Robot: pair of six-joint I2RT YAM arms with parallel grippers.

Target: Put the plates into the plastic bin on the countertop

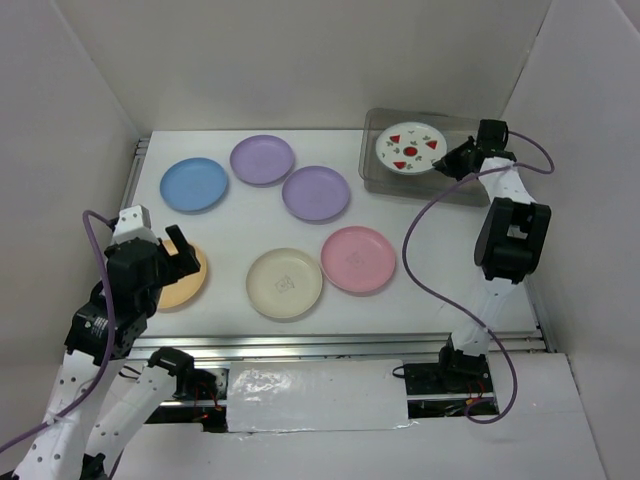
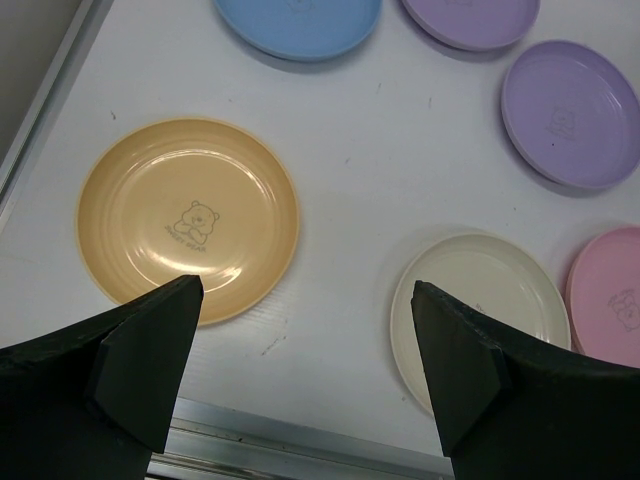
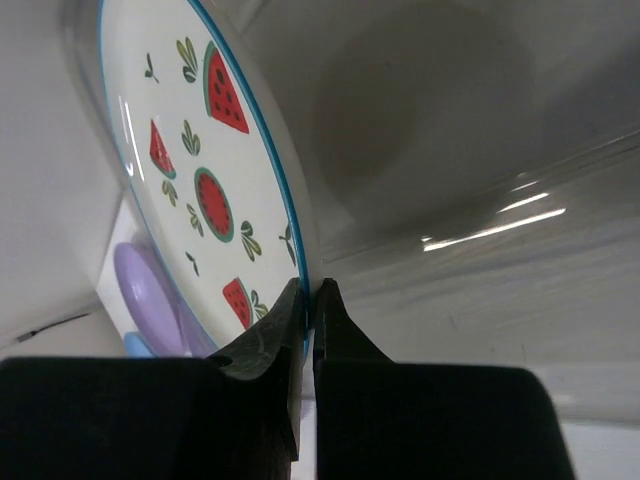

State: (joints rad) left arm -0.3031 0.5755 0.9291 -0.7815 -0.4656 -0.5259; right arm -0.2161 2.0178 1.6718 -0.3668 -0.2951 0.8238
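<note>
My right gripper [image 1: 441, 163] [image 3: 310, 292] is shut on the rim of the watermelon plate [image 1: 409, 149] [image 3: 200, 170], holding it inside the plastic bin [image 1: 372, 178] [image 3: 480, 230]. On the countertop [image 1: 232, 228] lie a blue plate [image 1: 195, 185], two lavender plates [image 1: 262, 159] [image 1: 316, 193], a pink plate [image 1: 358, 259], a cream plate [image 1: 284, 283] [image 2: 480, 300] and an orange plate [image 1: 193, 283] [image 2: 185, 230]. My left gripper [image 1: 166, 256] [image 2: 305, 340] hangs open above the bare surface between the orange and cream plates, holding nothing.
White walls close in the left, back and right sides. A metal rail [image 1: 340, 345] [image 2: 300, 445] runs along the front edge, just below my left fingers. The right arm's purple cable [image 1: 420, 250] loops over the right side of the surface.
</note>
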